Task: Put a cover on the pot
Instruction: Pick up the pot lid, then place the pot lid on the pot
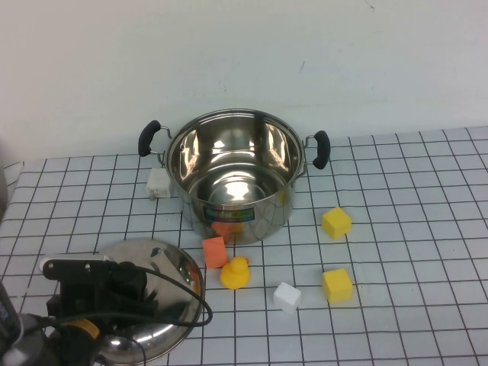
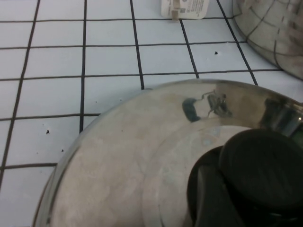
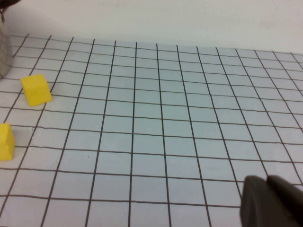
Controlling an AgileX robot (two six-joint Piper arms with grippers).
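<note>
The pot point(image 1: 233, 175) stands upright and uncovered toward the rear of the gridded tabletop point(image 1: 412, 229), just left of centre, its black side handles pointing left and right. A small white packet point(image 1: 158, 184) lies against its left flank. In front of it, an orange cube point(image 1: 215, 251) and a yellow duck point(image 1: 235, 273) sit close together; a white cube point(image 1: 287, 295) and two yellow cubes point(image 1: 336, 223) point(image 1: 337, 284) lie to the front right, each apart from the pot.

The domed steel lid point(image 1: 152, 305) rests at the front left corner, a small gap from the pot. The left claw point(image 1: 99, 293) is positioned over it; the left wrist view shows the lid's black knob point(image 2: 255, 175) close beneath the camera, but whether the claw is gripping it cannot be told.

The right claw point(image 3: 272, 201) shows only as a dark tip in its own wrist view, above open tabletop at the right side; it is all but closed. The right half of the tabletop beyond the yellow cubes is open grid out to its edge.
</note>
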